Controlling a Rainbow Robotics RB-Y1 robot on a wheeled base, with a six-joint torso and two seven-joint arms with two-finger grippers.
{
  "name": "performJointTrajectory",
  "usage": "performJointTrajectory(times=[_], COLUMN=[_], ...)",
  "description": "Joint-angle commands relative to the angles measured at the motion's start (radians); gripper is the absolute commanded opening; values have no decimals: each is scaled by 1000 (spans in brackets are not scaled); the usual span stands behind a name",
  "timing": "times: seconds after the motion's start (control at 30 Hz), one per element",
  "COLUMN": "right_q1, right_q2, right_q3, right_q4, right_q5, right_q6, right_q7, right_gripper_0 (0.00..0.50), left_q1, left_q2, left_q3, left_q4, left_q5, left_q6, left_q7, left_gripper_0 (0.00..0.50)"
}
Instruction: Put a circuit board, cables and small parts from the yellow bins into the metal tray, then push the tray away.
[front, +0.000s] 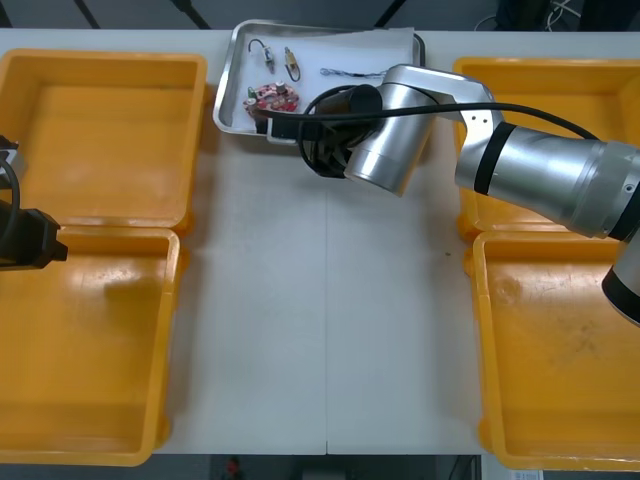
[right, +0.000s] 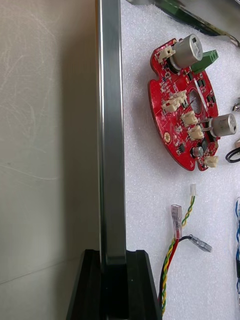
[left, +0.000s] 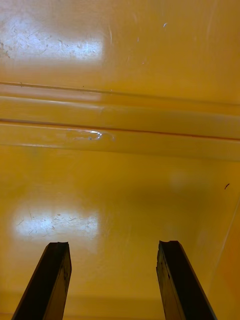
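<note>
The right gripper (right: 113, 253) is clamped on the metal tray (right: 111, 125). Its two black fingers stand apart by no more than the width of the tray's shiny near rim, which runs up between them. In the front view the right arm (front: 540, 175) reaches in from the right of the tray to that rim, near the rim's middle, and covers part of the tray's near side.

The tray stands at the far edge of the table (front: 320, 300) and is white inside. The round red circuit board (right: 175, 122) lies flat in the tray, just inside the gripped rim and apart from it, with two silver cylinders and a green connector on its face. The red and yellow cable (right: 167, 265) also lies in the tray, close beside the finger on the tray's inner side and nearer the fingers than the board is. The blue and white cable (right: 237, 215) lies deeper in the tray than the red and yellow one. Two small metal parts (front: 291, 64) lie near the tray's far rim, beyond the board.

The left gripper (left: 114, 245) hangs well to the left of the tray, above the yellow bins (front: 100, 130) on that side. Its fingers are spread wide with nothing between them, over a bin floor, and the abutting bin rims cross beyond them
</note>
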Motion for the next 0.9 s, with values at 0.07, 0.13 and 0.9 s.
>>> performJointTrajectory(times=[0.07,0.13,0.9], right_q1=[-59,-59,-63], right_q2=[15,12,-169], right_q3=[31,45,-146], right_q4=[-4,-4,-385], right_q5=[-14,-14,-245], right_q6=[-12,-12,484], right_q7=[45,50,28], right_gripper_0=[196,405,500], left_q1=[18,18,18], left_q2=[45,45,45], left_q3=[16,16,16], left_q4=[-6,-6,-6], left_q5=[7,7,7], left_q6=[-2,-2,-2], left_q7=[-66,-66,-66], left_gripper_0=[500,500,500])
